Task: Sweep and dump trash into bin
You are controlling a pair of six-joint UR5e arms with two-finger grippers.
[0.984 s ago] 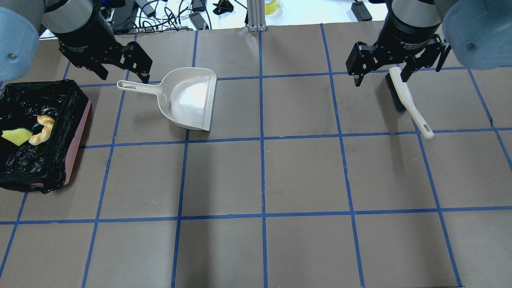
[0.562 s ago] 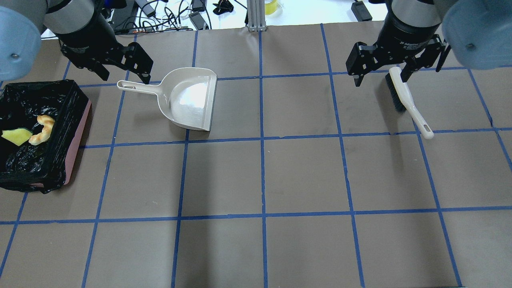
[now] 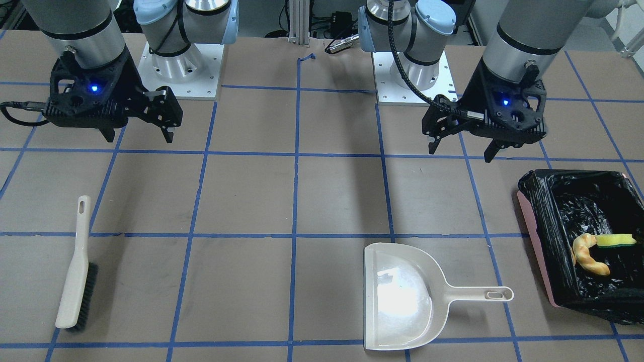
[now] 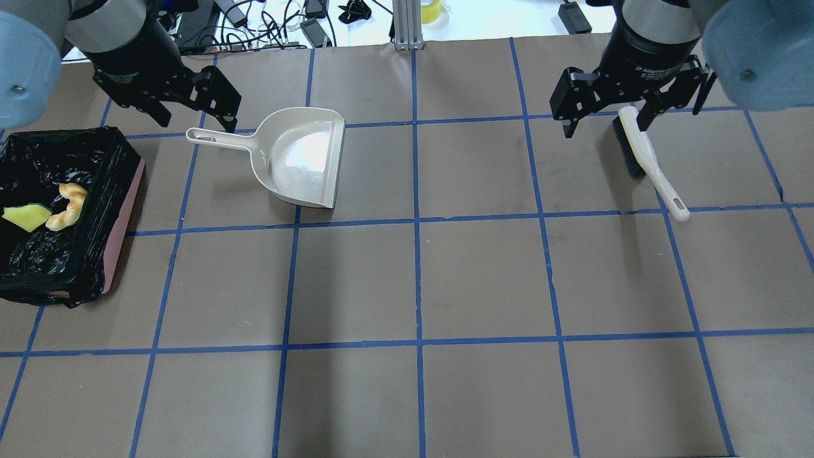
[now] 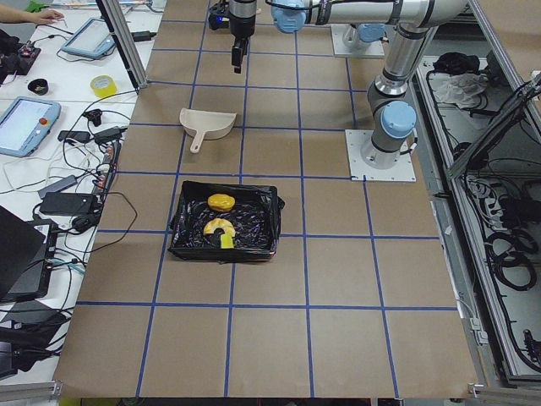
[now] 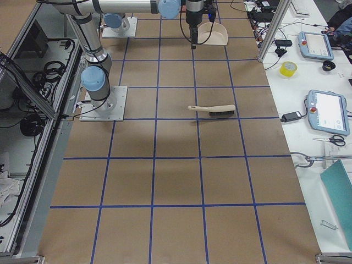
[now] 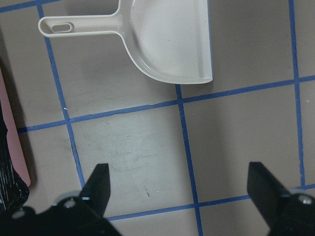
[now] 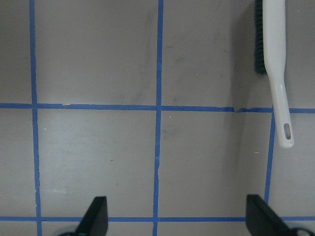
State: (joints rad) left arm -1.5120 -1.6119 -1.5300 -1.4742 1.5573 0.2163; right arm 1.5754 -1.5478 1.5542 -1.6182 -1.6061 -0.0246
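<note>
Both arms hang above the surface with nothing in their grip. The left claw [image 4: 197, 119] is spread wide and empty, and so is the right claw [image 4: 604, 125].

The trash is already in the bin [image 4: 122, 191], which sits low and to the outer side of the left claw. A golden-brown lump [image 5: 221, 202], a pale crescent slice [image 4: 67, 207] and a yellow-green sponge piece [image 4: 25, 217] all lie on its black liner. Sweeping and dumping look done, so the step in hand is probably just to withdraw and park.

To do that well, I would lift each claw straight up before swinging it anywhere, with the fingers left apart. Neither tool needs picking up again.

The cream dustpan [image 4: 305, 159] lies flat just inward of the left claw. Its handle points back toward that claw, and the tip is far below, out on the outer finger's side. A low sideways sweep could catch the handle and drag the pan. The crinkled rim of the bin's bag is the snag risk on the other side.

The brush [image 4: 645, 156] lies on the surface below and slightly forward of the right claw, bristles on their side. A downward move there would land beside it. Loose cables [image 4: 273, 25] lie beyond the surface's far edge, well apart from both claws.
</note>
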